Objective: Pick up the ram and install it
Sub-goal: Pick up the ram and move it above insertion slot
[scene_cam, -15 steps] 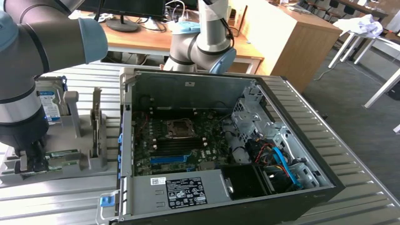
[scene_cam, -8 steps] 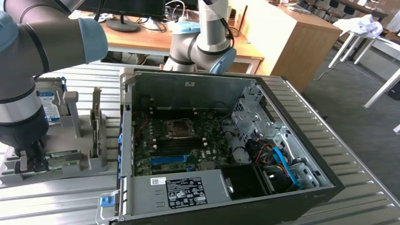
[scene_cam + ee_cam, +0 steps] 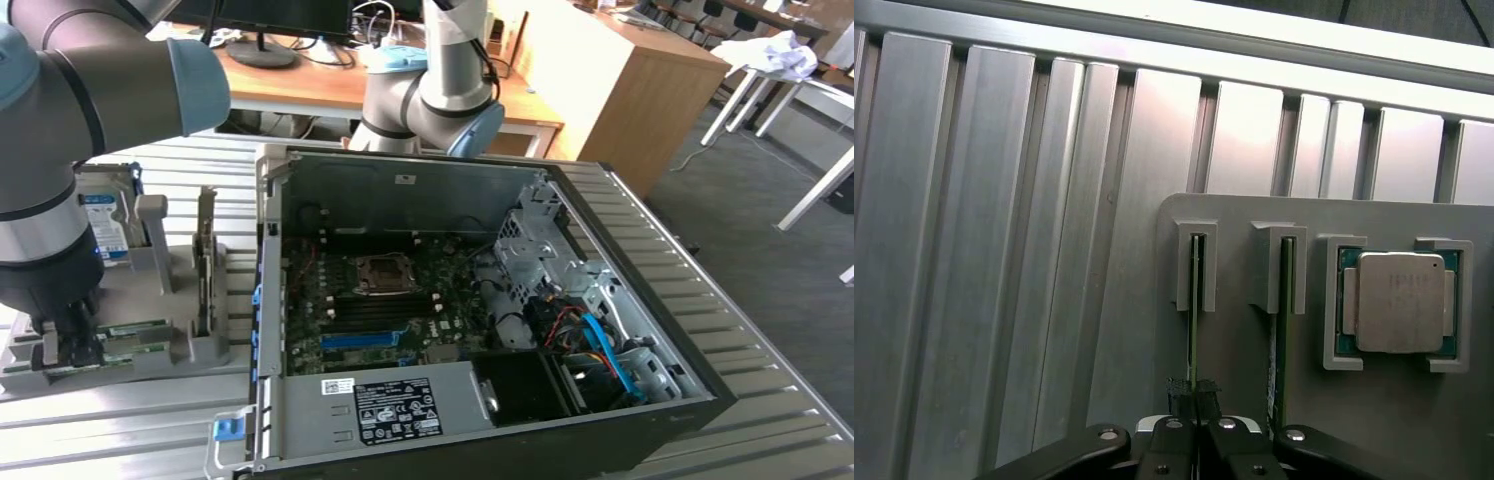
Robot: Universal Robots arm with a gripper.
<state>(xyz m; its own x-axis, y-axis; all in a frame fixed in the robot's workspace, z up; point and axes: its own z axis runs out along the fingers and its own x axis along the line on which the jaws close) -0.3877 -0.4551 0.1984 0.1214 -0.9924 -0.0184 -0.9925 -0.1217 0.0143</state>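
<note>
In the wrist view the ram [image 3: 1194, 300] is a thin green stick seen edge-on, standing in one slot of the grey holder [image 3: 1239, 350]. My gripper [image 3: 1194, 398] is shut on its near end, one dark finger on each side. A second green stick [image 3: 1284, 320] stands in the neighbouring slot, untouched. In the exterior view my gripper [image 3: 74, 345] reaches down onto the holder [image 3: 200, 345] at the exterior view's left, where the green ram sticks [image 3: 140, 328] lie. The ram still sits in the holder.
A square silver processor chip [image 3: 1399, 300] rests in its cradle on the holder. A hard drive [image 3: 104, 215] with a blue-white label stands behind the gripper. The open computer case [image 3: 441, 300] with its motherboard lies to the exterior view's right on a ribbed metal table [image 3: 774, 420].
</note>
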